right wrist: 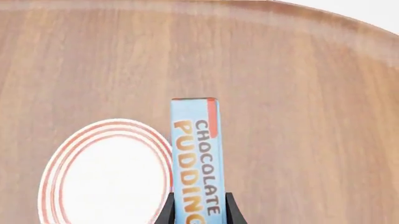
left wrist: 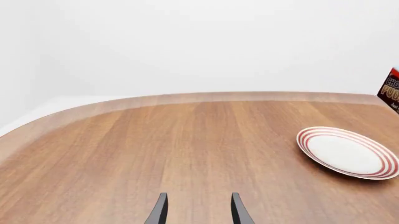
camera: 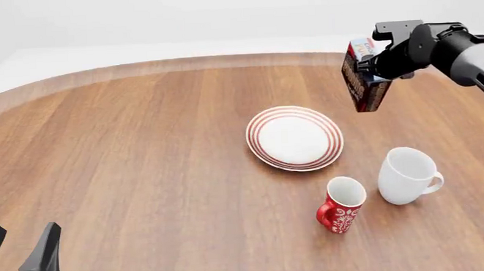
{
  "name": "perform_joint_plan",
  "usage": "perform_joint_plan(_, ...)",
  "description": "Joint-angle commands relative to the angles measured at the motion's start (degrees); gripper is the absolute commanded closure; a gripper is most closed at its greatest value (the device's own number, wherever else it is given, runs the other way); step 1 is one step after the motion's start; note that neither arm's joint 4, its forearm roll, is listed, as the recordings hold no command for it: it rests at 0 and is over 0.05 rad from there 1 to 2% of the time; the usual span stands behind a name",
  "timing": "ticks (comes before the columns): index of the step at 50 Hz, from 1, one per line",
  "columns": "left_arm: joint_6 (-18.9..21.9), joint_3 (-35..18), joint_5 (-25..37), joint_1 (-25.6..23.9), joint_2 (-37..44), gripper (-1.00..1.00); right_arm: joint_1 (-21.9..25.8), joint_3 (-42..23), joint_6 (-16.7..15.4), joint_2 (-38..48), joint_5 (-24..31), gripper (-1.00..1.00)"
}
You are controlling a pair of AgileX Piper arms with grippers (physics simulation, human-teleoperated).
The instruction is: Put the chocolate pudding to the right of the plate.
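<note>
At the near left corner of the front view the left claw (camera: 22,243) sits low over the wooden surface (camera: 128,159), its 2 dark fingers spread apart with nothing between them. Its wrist view shows the same: 2 finger tips (left wrist: 160,210) with bare wood in the gap.

Toward the middle of the surface lies the plate (camera: 295,137), round and white with concentric red rings at its rim, flat on the wood. Nothing rests on it. It also shows in the left wrist view (left wrist: 347,152) and in the right wrist view (right wrist: 106,172).

Nearer the camera and a little right of the plate stands a red mug with white pattern (camera: 340,204), upright, just beside the plate's near edge but not touching it. Right of that mug is a plain white mug (camera: 407,175), upright, handle turned to the right, close to the red one yet apart from it.

At the upper right, the right claw (camera: 368,65) is closed on the chocolate pudding (camera: 362,75), holding the carton in the air, clear of the surface, beyond and right of the plate. In the right wrist view the carton (right wrist: 196,158) stands edge-on between the 2 fingers, its light-blue printed face showing, beside the plate below.
</note>
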Motion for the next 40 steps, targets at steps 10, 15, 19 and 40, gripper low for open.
perform_joint_plan(10, 0.00, 0.00, 0.00, 0.00, 0.00, -1.00, -3.63, -2.43, 0.76, 2.75, 3.23, 1.00)
perform_joint_plan(15, 0.00, 0.00, 0.00, 0.00, 0.00, -1.00, -3.67, -2.87, 0.45, 3.28, 4.02, 1.00)
perform_joint_plan(19, 0.00, 0.00, 0.00, 0.00, 0.00, -1.00, -3.76, -3.46, 0.64, 3.95, 4.99, 1.00)
perform_joint_plan(40, 0.00, 0.00, 0.00, 0.00, 0.00, -1.00, -3.87, -4.86, 1.95, 5.70, 7.53, 1.00)
